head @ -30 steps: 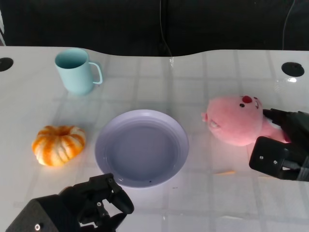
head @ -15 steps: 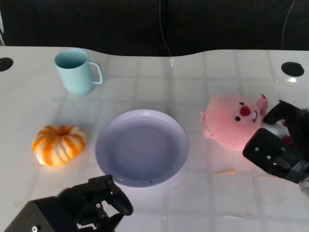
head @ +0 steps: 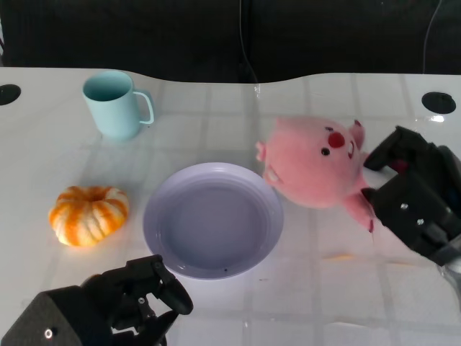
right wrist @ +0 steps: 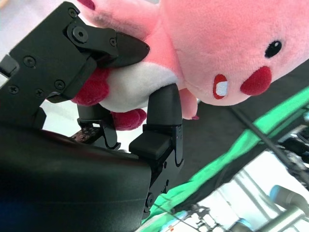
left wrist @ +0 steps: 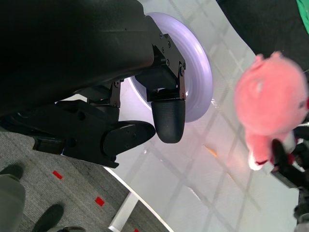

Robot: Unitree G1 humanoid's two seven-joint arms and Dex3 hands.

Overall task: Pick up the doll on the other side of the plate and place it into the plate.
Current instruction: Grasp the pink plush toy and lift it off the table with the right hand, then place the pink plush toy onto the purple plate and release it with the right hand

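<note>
The right hand grips the doll by its body — the right wrist view shows black fingers closed around the white and pink lower part, the face turned away from the palm. The doll looks lifted off the table, tilted, its head just beside the plate and perhaps overhanging that rim a little; most of its body lies to the side of the plate where the right hand is.

So the pick-up seems done. What is left is the carry across the rim and the release — the doll is not yet in the plate, whose bowl holds nothing.

The left hand rests at the near edge of the plate, fingers curled in with nothing in them, taking no part.

A mug stands beyond the plate on the far side, and an orange pumpkin sits beside the plate opposite the doll. Both are well apart from the doll's likely path.
</note>
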